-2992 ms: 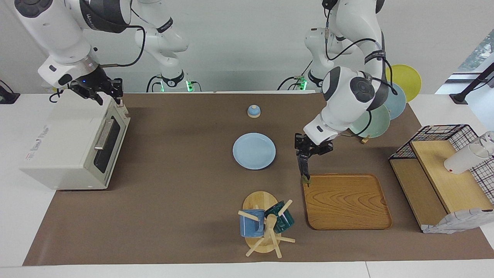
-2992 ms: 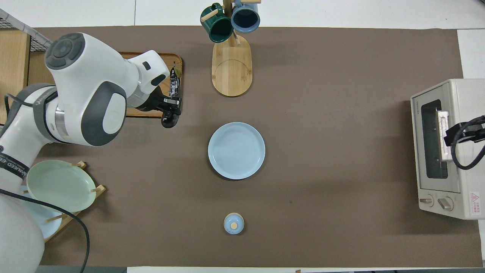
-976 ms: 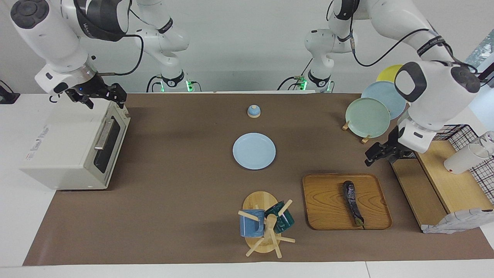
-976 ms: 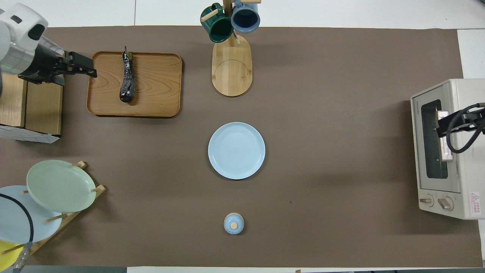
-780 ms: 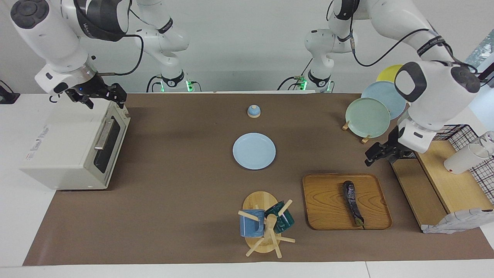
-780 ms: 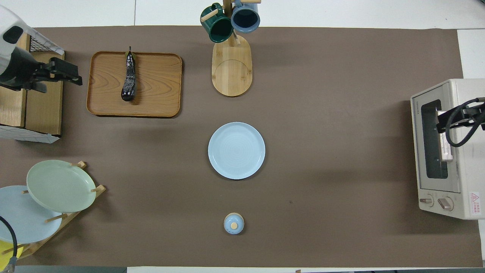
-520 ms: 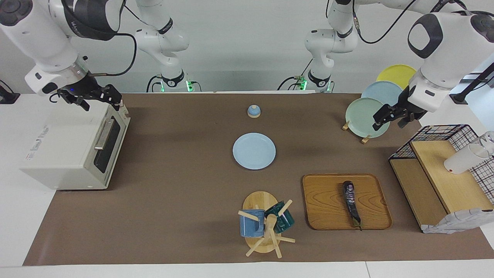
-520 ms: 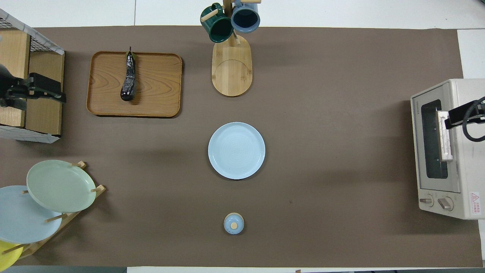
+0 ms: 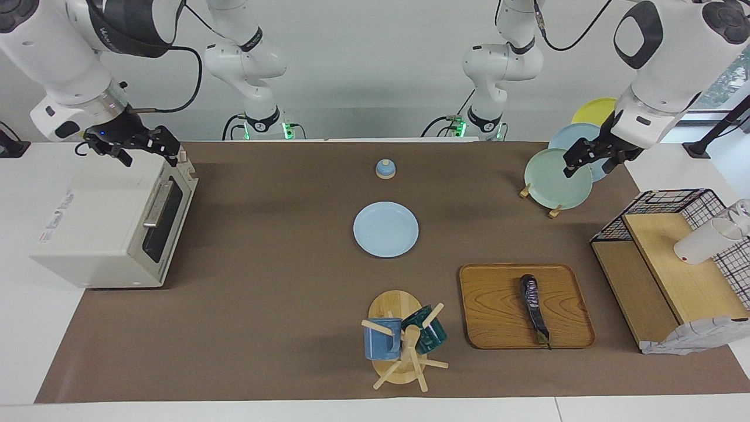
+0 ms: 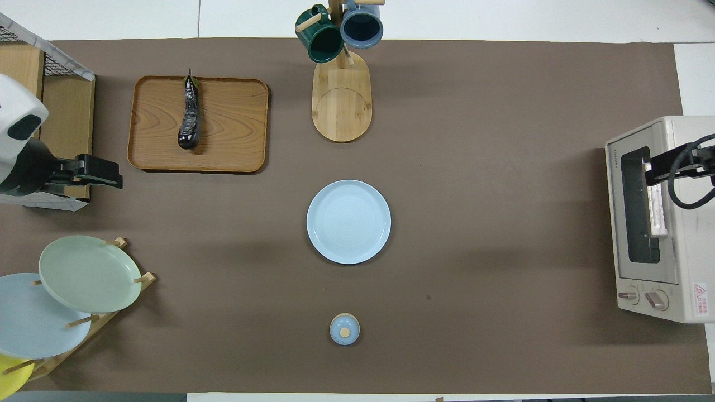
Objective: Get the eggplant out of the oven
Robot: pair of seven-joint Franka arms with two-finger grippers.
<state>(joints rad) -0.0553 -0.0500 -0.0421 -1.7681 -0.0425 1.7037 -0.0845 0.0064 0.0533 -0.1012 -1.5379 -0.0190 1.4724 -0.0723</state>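
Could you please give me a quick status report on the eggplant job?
Left gripper open, raised over plate rack. Right gripper open above closed oven. Eggplant lies on wooden tray. Nothing obstructing.

You have two high cameras on the desk (image 9: 263,328). One sits across from the robots and faces them, so their bases line its top edge and the oven (image 9: 111,223) sits at its left. The other hangs above the robots' own end, looking forward and steeply down, with the oven (image 10: 659,223) at its right. Both stand well back and share the whole brown mat, half a turn apart, including the blue plate (image 9: 386,229) (image 10: 348,221) mid-desk
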